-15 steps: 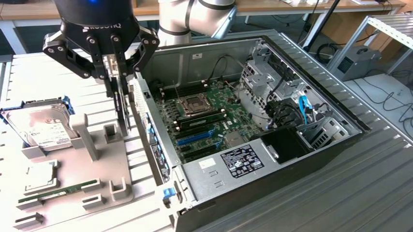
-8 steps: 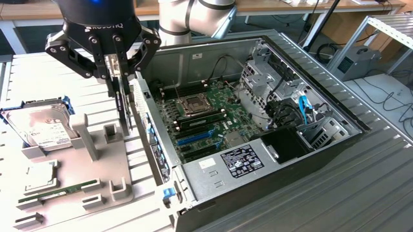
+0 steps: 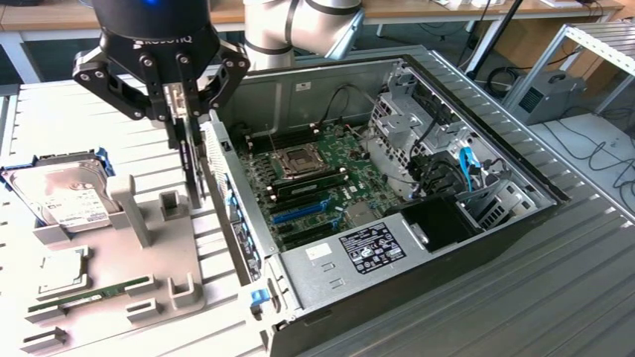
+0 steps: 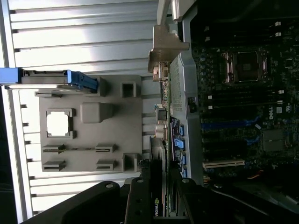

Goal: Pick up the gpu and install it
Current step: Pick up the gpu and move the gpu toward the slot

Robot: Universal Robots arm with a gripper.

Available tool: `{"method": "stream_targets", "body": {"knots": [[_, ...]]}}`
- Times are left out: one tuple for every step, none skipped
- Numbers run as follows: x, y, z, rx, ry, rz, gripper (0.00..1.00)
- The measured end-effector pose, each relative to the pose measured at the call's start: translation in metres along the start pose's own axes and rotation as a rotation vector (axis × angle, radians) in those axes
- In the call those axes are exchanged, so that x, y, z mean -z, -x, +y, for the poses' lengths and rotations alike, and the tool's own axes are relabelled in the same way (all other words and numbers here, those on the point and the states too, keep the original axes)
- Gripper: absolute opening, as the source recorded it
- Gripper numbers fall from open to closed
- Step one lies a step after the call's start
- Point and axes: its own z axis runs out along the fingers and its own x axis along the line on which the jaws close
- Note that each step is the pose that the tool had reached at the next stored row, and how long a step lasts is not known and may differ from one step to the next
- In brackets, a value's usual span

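gpu (image 3: 189,167) (image 4: 157,163): thin flat black card, NVIDIA mark on its edge in the wrist view.
axis: long axis vertical, seen edge-on.
position: in the air, between the grey parts tray (image 3: 109,245) and the open PC case (image 3: 516,223) rear wall.
gripper (image 3: 183,111): clamped on the gpu's top end; card hangs straight below.

Bright, uneven light fills the exterior view. The bench (image 3: 555,297) shines pale and is washed out at far left, while the case (image 3: 288,85) interior lies shaded. In the wrist view the bench slats glare white, and the tool (image 4: 160,182) gripping the gpu (image 4: 157,205) is near-black.
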Motion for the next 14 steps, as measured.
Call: {"method": "stream_targets", "body": {"knots": [[0.0000,0.0002,0.0000,0.000,0.0000,0.0000,0.26],[0.0000,0.0003,0.0000,0.000,0.0000,0.0000,0.26],[0.0000,0.0004,0.0000,0.000,0.0000,0.0000,0.26],[0.0000,0.0006,0.0001,0.000,0.0000,0.0000,0.26],[-0.0001,0.0010,0.0001,0.000,0.0001,0.0000,0.26],[-0.0001,0.0015,0.0001,0.000,0.0001,0.0000,0.26],[-0.0001,0.0017,0.0001,0.000,0.0000,0.0000,0.26],[-0.0001,0.0018,0.0001,0.000,0.0000,0.0000,0.26],[-0.0001,0.0020,0.0001,0.000,0.0000,0.0000,0.26],[-0.0001,0.0022,0.0001,0.000,0.0000,0.0000,0.26],[-0.0001,0.0024,0.0002,0.000,0.0000,0.0000,0.26],[-0.0001,0.0025,0.0002,0.000,0.0000,0.0000,0.26],[-0.0002,0.0026,0.0002,0.000,0.0001,-0.0001,0.26],[-0.0002,0.0029,0.0002,0.000,0.0001,-0.0001,0.26]]}}
